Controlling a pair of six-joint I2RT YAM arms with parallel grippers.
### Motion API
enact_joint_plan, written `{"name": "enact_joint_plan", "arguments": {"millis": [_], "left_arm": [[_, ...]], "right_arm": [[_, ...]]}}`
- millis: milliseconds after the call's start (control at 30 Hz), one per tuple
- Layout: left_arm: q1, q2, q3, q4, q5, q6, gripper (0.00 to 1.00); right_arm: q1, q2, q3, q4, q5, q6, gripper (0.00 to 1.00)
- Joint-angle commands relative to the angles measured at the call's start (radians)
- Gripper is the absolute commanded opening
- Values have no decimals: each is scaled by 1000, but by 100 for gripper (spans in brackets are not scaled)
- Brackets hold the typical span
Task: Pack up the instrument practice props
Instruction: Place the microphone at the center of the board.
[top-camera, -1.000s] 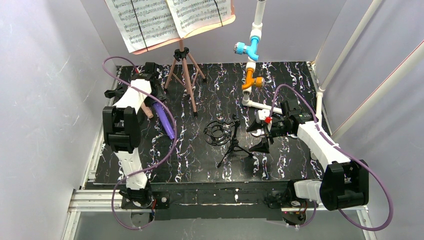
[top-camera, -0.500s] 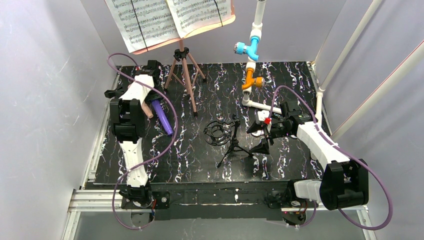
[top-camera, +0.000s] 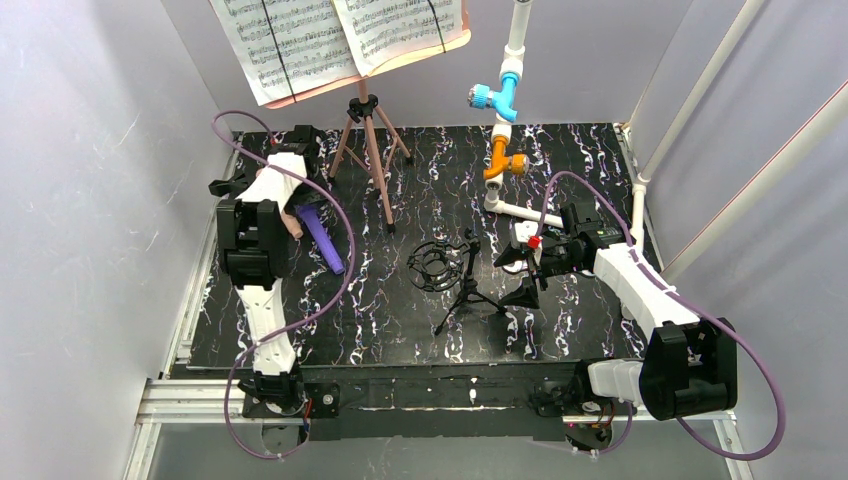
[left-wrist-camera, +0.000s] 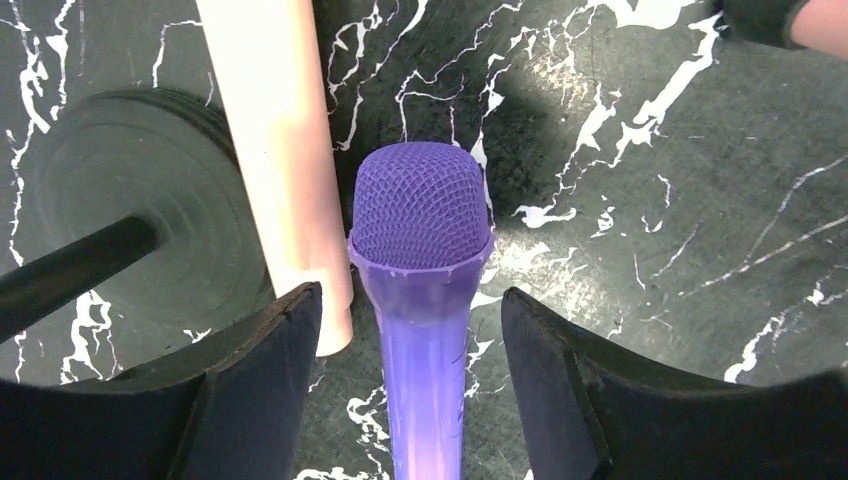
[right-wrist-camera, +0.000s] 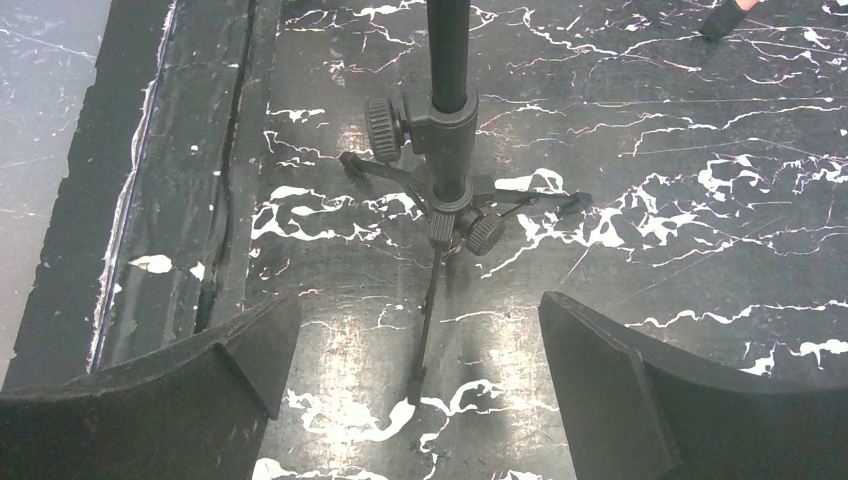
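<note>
Though loose, purple microphone (left-wrist-camera: 420, 205) inside left pincer (left-wrist-camera: 410, 302).

Overhead view of a black marbled counter (top-camera: 400, 330). A salmon music rest (top-camera: 362, 105) holding music sheets (top-camera: 300, 40) stands at the far edge. A purple microphone (top-camera: 322, 238) lies near the left edge. Mid-counter, a black mic holder (top-camera: 440, 268) stands just beside the right end effector (top-camera: 518, 275).

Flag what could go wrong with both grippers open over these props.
1. The left gripper straddles the purple microphone without touching it. The peach microphone lies right beside one jaw, so closing may nudge or pinch it too.
2. The right gripper hangs open over the black mic holder. Its thin tripod legs could tip on an off-centre grab.
</note>
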Motion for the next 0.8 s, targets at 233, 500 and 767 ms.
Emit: {"name": "enact_joint_plan", "arguments": {"millis": [233,500,767], "left_arm": [[4,-435,-237,64,244,-1,68],[4,-954,-776,418,812,71,89],[-11,-1360,-1196,872,1165,-128,98]], "right_arm": [[-2,-14,-3,-23,-8,-37,98],[-19,-21,-15,-90,-58,-125,98],[-70,-79,-30,-95,-105,-66,98]]}}
